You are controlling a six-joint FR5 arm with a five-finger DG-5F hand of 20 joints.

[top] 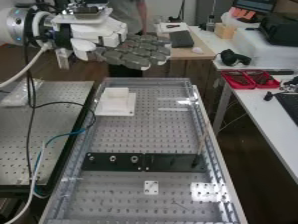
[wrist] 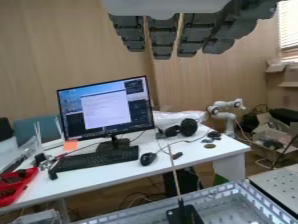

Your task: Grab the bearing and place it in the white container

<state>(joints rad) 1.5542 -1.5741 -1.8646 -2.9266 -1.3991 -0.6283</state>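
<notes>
In the high view the hand (top: pixel 136 50) hangs over the far end of the bench, above and beyond the white container (top: pixel 116 102), its fingers straight and holding nothing. Bearings (top: pixel 134 159) sit in a row on the left part of a black plate (top: pixel 174 162) lying across the bench. In the wrist view the hand (wrist: pixel 189 30) has its fingers extended, and a dark plate end (wrist: pixel 184 214) with a thin upright rod shows low down.
A thin rod (top: pixel 201 145) stands at the black plate's right end. A small white plate (top: pixel 151 187) lies nearer. Cables (top: pixel 32 100) hang at the left beside a perforated table (top: pixel 40 135). Red trays (top: pixel 250 79) rest on the side desk (wrist: pixel 126 170).
</notes>
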